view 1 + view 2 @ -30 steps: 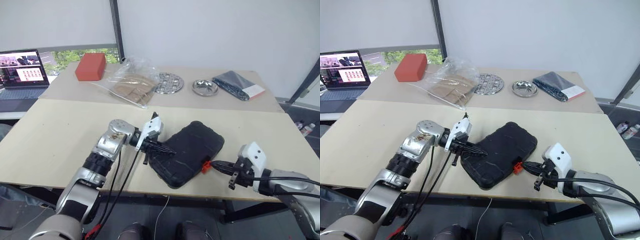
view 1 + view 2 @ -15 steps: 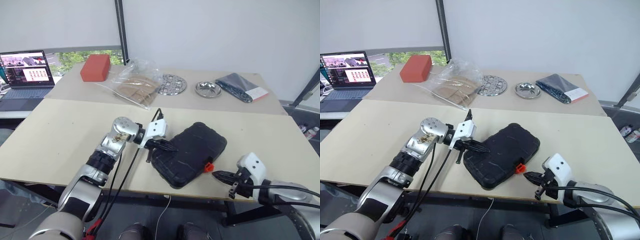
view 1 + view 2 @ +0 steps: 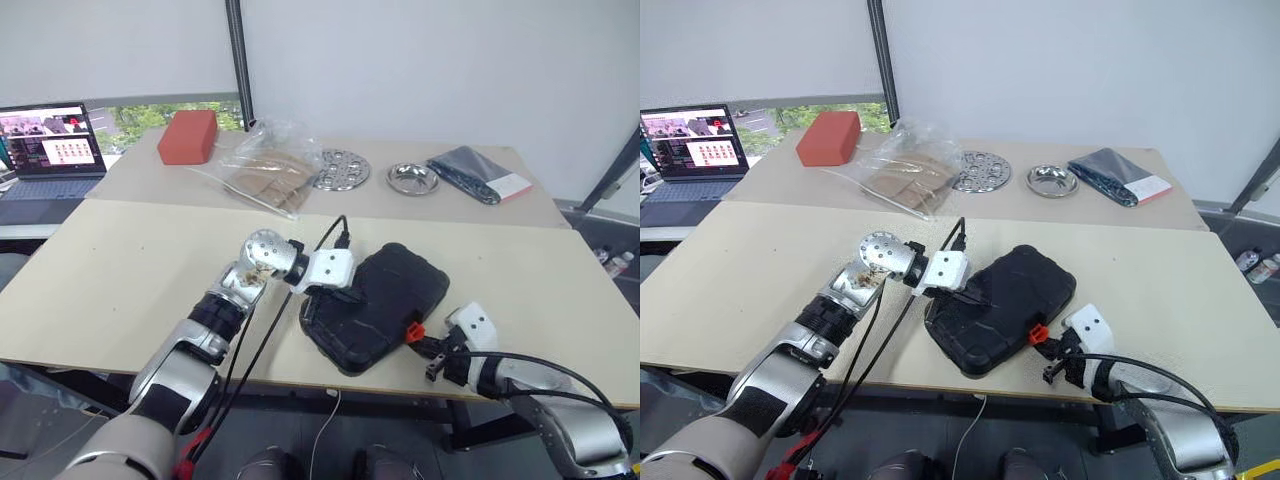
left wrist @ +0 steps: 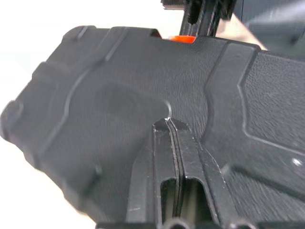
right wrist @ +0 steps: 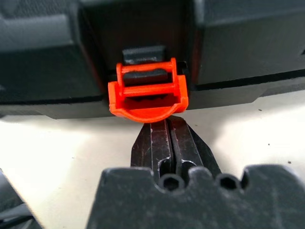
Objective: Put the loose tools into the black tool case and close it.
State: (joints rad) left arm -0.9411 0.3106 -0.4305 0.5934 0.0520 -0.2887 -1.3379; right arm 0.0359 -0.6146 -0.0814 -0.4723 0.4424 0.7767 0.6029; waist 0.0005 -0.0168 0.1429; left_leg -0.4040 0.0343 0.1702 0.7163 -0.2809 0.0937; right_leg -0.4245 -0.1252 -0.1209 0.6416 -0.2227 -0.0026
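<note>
Case: black tool case (image 3: 375, 305) lies lid down, no loose tools outside.
Left gripper (image 4: 170, 125): fingers pressed together, tips on the lid.
Right gripper (image 5: 167, 125): fingers pressed together, just under the orange latch (image 5: 147, 95).
Left to do: latch still looks fastened.

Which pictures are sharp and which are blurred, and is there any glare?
Left wrist view: the left pincer is sharp, the black tool case softens toward its far edge, and the background is washed out white. Right wrist view: the orange latch is crisp. Eye views: even light, no strong glare on the table.
</note>
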